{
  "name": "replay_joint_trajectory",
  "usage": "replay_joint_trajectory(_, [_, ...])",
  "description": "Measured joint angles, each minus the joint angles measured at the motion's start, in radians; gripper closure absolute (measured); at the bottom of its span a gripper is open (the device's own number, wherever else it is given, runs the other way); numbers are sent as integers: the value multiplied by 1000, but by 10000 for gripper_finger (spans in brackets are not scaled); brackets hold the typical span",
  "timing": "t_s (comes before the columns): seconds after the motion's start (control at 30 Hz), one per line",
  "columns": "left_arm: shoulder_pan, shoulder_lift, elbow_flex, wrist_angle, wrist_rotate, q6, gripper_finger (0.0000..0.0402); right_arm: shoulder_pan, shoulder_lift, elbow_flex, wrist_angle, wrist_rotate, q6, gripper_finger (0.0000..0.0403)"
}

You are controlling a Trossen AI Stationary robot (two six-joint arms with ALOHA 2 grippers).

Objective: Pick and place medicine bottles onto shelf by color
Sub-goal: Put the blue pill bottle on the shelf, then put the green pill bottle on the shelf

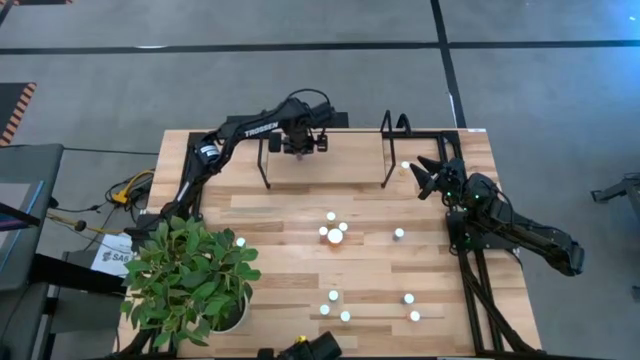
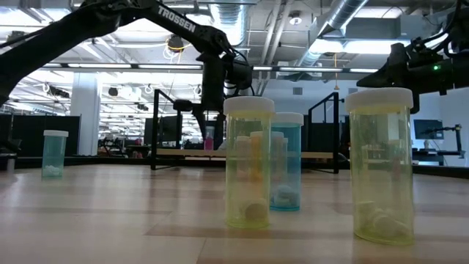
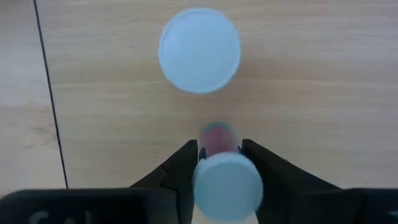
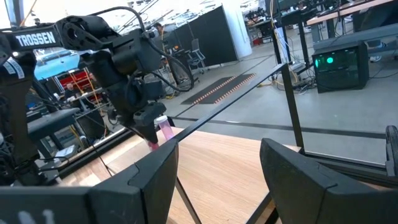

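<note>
Low view, near to far: yellowish bottle (image 2: 382,165) at right foreground, second yellowish bottle (image 2: 248,161) centre, teal bottle (image 2: 286,163) just behind it, another teal bottle (image 2: 54,152) far left, all upright on the tabletop (image 2: 110,220). Shelf (image 2: 249,153) sits behind them, mid-frame.

Step in hand, my read: placing. Left gripper (image 3: 217,163) is clamped on a pink bottle (image 3: 224,176), hanging over the shelf board at upper centre of the high view. Left wrist view looks down on its pale cap, so the long axis is vertical, cap up, body pointing at the board. One bottle (image 3: 199,50) already stands on the board just ahead, apart from the held one.

Next move likely: lower straight down until the base seats, keep clear of the neighbour, then open. The neighbour's colour matches; its pink body shows in the right wrist view.

Right gripper (image 1: 430,175) waits at the shelf's right end, fingers spread wide, empty.
</note>
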Motion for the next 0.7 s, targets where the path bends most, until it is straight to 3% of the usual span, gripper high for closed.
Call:
replay_joint_trajectory(0.37, [2,1,-1,-13,40,0,196,0,0,0,0,0,0,154])
replay_joint_trajectory(0.7, [-5,-1,78,-106,74,-8,157,0,0,0,0,0,0,154])
